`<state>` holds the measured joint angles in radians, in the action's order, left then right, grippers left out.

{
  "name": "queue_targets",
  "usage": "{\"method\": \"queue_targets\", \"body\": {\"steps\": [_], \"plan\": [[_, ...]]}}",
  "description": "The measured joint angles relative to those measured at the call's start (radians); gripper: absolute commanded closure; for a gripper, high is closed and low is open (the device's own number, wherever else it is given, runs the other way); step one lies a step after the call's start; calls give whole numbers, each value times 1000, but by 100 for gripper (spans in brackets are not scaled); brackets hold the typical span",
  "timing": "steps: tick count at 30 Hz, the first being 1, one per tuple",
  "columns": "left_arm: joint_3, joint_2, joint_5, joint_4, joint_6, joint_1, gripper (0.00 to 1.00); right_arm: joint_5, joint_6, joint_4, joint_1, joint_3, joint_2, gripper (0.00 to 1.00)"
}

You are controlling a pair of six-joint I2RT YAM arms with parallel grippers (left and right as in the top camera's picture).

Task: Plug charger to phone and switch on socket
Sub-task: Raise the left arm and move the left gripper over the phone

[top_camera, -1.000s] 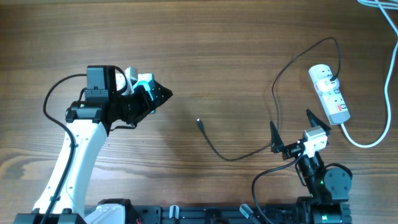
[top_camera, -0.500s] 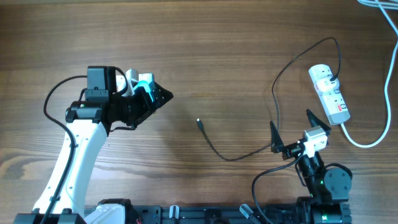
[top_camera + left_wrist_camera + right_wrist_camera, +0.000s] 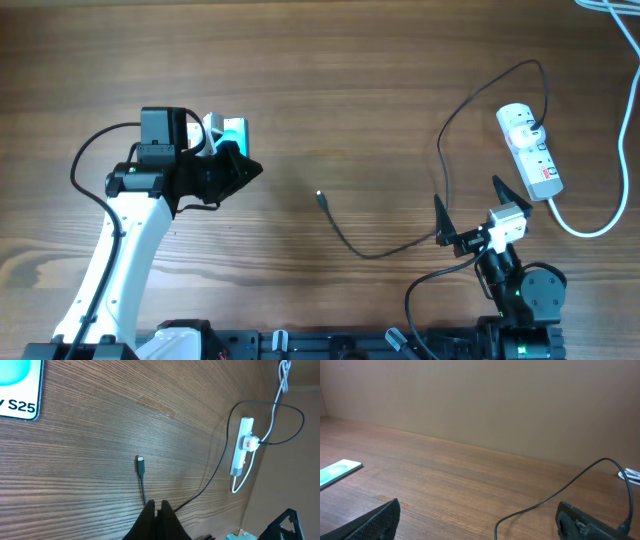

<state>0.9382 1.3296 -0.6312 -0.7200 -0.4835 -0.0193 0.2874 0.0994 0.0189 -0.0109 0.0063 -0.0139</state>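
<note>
The phone [image 3: 229, 129] lies with its teal screen up at the left, half hidden under my left arm; its white text band [image 3: 17, 406] fills the left wrist view's top left corner. My left gripper [image 3: 256, 168] is shut on nothing, just right of the phone and above the table. The charger's metal plug tip [image 3: 320, 197] lies loose mid-table, ahead of the shut left gripper [image 3: 157, 505]. Its black cable [image 3: 440, 150] loops to the white socket [image 3: 530, 150] at the right. My right gripper [image 3: 470, 207] stands open and empty beside the cable [image 3: 560, 497], below the socket.
A thick white cord [image 3: 600, 225] runs from the socket to a coil at the table's far right. The socket [image 3: 242, 450] and this cord [image 3: 282, 375] also show far off in the left wrist view. A plain wall [image 3: 495, 400] backs the table.
My left gripper's jaws have gone from open to shut, with nothing between them. The phone, charger and right arm have not moved.
</note>
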Motion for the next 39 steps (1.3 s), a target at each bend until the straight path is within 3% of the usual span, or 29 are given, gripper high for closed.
{"method": "queue_targets", "body": {"steps": [13, 27, 39], "plan": [[0, 0, 60, -6, -3, -99, 96, 0, 0, 0, 0, 0, 0, 1], [0, 3, 254, 0, -124, -267, 90, 0, 0, 0, 0, 0, 0, 0], [0, 193, 321, 95, -196, -393, 83, 0, 0, 0, 0, 0, 0, 0]]}}
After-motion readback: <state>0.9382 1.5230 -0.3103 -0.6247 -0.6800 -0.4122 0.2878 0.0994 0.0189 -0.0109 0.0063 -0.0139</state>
